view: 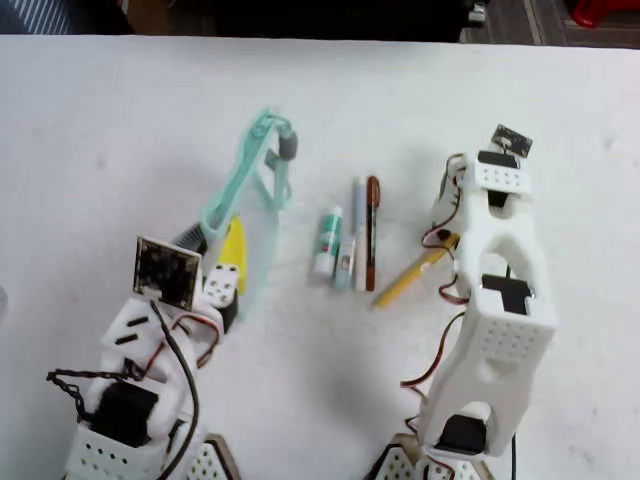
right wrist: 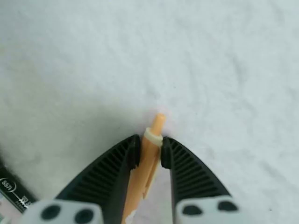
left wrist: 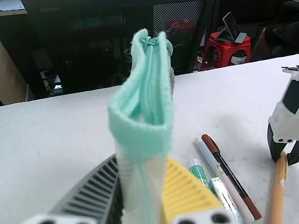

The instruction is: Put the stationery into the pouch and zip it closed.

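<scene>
On the near left of the bench [view: 120, 120], my left hand [view: 212, 243] was clamped on one end of the mint-green pouch [view: 250, 170], with a grey finger on one side and a yellow finger on the other. The pouch stretched away from that hand toward the far side, and I couldn't tell how far its zip was open. Just right of it, at the middle of the bench, a green-and-white tube [view: 327, 243], a white pen [view: 359, 230] and a brown pen [view: 372, 232] lay side by side outside the pouch. Further right, my right hand [right wrist: 149, 144] was closed narrowly around the orange pen [view: 410, 278] near its tip, and the pen slanted across the bench toward the row
</scene>
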You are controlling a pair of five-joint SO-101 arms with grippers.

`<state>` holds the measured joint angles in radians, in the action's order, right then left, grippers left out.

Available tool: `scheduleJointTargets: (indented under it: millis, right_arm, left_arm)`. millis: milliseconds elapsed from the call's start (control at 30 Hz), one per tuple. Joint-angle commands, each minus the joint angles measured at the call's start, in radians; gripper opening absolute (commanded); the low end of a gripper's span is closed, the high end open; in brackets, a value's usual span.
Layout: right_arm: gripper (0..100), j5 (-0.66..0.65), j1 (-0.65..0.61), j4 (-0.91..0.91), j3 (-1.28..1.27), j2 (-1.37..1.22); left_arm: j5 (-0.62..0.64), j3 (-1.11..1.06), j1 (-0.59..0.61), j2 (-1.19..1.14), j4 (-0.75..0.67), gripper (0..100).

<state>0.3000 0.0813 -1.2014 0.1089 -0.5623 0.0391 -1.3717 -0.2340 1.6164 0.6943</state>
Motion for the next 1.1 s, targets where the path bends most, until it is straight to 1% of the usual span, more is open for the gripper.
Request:
scheduleJointTargets:
  millis: [0, 200, 400, 500, 633, 767, 1000, 1067]
  right_arm:
    - [1.7, -0.002, -0.008, -0.024, 0.064, 0.005]
    - [1.7, -0.006, 0.008, -0.245, 0.325, 0.005]
    - [1.7, -0.1, 0.01, -0.509, 0.695, 0.005]
    - [1.7, -0.138, 0.036, -0.521, 0.825, 0.013]
    - [1.7, -0.189, 0.071, -0.521, 0.898, 0.085]
    - [1.7, -0.238, 0.065, -0.521, 0.901, 0.219]
    - [1.7, -0.245, 0.041, -0.522, 0.898, 0.484]
    - [1.7, -0.278, 0.03, -0.522, 0.855, 0.565]
  left_arm:
    - [0.015, -0.005, 0.007, 0.004, 0.037, 2]
    - [0.015, -0.008, 0.007, 0.004, 0.035, 2]
    - [0.015, -0.008, 0.007, 0.004, 0.035, 2]
    - [0.015, -0.008, 0.007, 0.004, 0.035, 2]
    - [0.015, -0.008, 0.007, 0.004, 0.035, 2]
    - [0.015, -0.009, 0.007, 0.004, 0.035, 2]
    - [0.015, -0.009, 0.007, 0.004, 0.035, 2]
    - [0.015, -0.009, 0.007, 0.004, 0.035, 2]
